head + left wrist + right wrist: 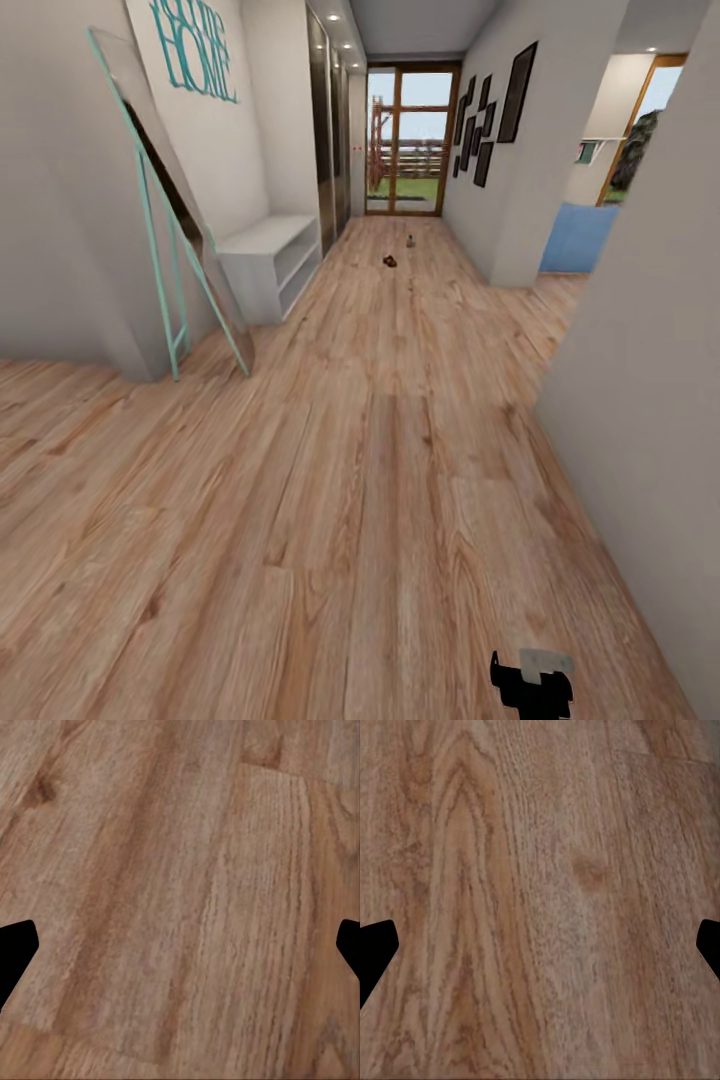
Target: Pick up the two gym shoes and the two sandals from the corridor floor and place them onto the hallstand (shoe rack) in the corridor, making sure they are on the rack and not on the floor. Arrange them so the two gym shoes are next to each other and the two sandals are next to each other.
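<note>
Ahead, in the head view, a long corridor of wood-plank floor (pixel 380 480) runs to a glazed door (pixel 410 140) at the far end. The white rack (pixel 270 262) stands against the left wall, partway down, with its flat top and open shelves bare as far as can be seen. Nearer, a teal-framed mirror (pixel 165 200) leans on the same wall under teal "HOME" lettering (pixel 195 45). Far down the floor, well past the rack, lie two small objects: a dark brown one (pixel 390 261), likely a sandal, and a paler one (pixel 410 241) beyond it; both are too small to identify with certainty. Dark picture frames (pixel 490 115) hang on the right wall. At the bottom edge a black-and-grey part of the right arm (pixel 535 680) pokes into the picture; its gripper's state cannot be told from here.

Next, the left wrist view looks straight down at the planks, with the left gripper (pixel 180 952) spread wide: only the two black fingertips (pixel 15 952) show at the edges, nothing between them.

Lastly, the right wrist view shows the same: the right gripper (pixel 540 952) is spread apart over bare plank, fingertips (pixel 375 952) far apart and holding nothing.
</note>
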Motion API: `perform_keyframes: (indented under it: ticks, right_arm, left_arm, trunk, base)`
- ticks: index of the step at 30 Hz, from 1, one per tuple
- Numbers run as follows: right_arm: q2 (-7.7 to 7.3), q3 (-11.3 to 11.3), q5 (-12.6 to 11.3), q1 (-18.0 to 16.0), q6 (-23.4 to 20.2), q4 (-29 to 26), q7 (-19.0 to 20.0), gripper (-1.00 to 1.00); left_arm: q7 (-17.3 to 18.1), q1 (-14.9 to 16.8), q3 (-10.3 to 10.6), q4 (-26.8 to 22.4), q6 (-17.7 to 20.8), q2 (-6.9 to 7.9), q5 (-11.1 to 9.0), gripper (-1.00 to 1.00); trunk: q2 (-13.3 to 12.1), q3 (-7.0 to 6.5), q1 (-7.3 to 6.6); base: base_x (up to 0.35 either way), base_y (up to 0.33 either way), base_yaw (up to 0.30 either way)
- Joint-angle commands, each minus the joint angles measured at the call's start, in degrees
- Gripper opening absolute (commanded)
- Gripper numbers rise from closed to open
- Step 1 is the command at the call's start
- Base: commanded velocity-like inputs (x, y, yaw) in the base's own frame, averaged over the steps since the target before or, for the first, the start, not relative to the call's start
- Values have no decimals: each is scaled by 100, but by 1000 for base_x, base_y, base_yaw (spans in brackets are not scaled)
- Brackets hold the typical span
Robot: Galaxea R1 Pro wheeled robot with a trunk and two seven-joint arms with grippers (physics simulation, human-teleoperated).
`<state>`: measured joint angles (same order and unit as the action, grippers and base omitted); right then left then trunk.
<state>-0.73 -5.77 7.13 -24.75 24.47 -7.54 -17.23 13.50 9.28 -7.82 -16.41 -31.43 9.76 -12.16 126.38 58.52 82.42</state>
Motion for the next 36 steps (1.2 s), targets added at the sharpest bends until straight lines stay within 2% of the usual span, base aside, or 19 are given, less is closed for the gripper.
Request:
perform_keyframes:
  ticks: [1,9,15,16,21,26,36]
  right_arm:
    - [2,-47,60,-4,16,6,-11,100]
    - [5,-47,60,-3,22,69,30,100]
    - [-20,-52,49,0,21,104,828,100]
    - [-30,-53,47,-2,22,107,1103,100]
    - [-44,-65,41,2,23,110,1467,100]
    - [-48,-70,38,2,23,111,1498,100]
    - [-50,-73,34,3,23,104,1207,100]
  left_arm:
    - [56,3,-11,6,-3,0,-58,100]
    - [56,3,-9,6,-3,0,-58,100]
    - [56,3,-9,6,-3,0,-58,100]
    - [56,3,-9,6,-3,0,-58,100]
    - [56,3,-11,6,-3,0,-58,100]
    - [56,3,-10,6,-3,0,-58,100]
    - [56,3,-10,6,-3,0,-58,100]
  trunk:
    - [2,5,3]
    - [2,5,3]
    - [2,5,3]
    - [2,5,3]
    - [2,5,3]
    - [2,5,3]
    - [2,5,3]
  base:
    - [340,0,-26]
    - [340,0,-9]
    - [340,0,-1]
    - [340,0,0]
    - [340,0,0]
    - [340,0,0]
    - [340,-39,0]
